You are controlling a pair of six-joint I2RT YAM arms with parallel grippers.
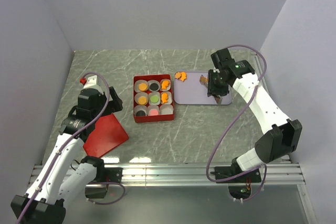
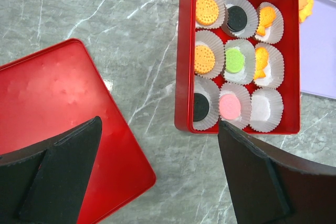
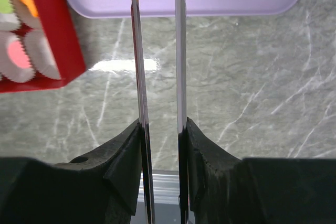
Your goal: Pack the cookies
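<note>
**A:** From above, where are the cookies [image 1: 154,98]?

**B:** Most sit in white paper cups [image 1: 166,109] inside the red box [image 1: 153,120] in the middle of the table [image 1: 210,124]. Eight of the nine cups are filled, with round orange, black, green and pink ones and two irregular orange ones in the right column. Another orange cookie [image 1: 181,76] lies on the lavender tray [image 1: 194,95] just right of the box, at its far left corner.

**A:** And the right jaws?

**B:** They are over the tray's far right part, with metal tongs held between them. The red lid [image 1: 105,135] lies flat, left of the box.

**A:** What does the left wrist view show?

**B:** The left jaws stand wide. One of the black fingers [image 2: 63,171] is over the lid and the other is near the box's near wall. The tray's edge and its orange cookie show at the upper right.

**A:** And the right wrist view?

**B:** The right jaws are narrow, with a slim gap between two thin upright tong arms. Their tips run past the top edge of the view. Through the gap table, tray and a metal rail show. The box corner, with a pink cookie, sits at the left.
</note>
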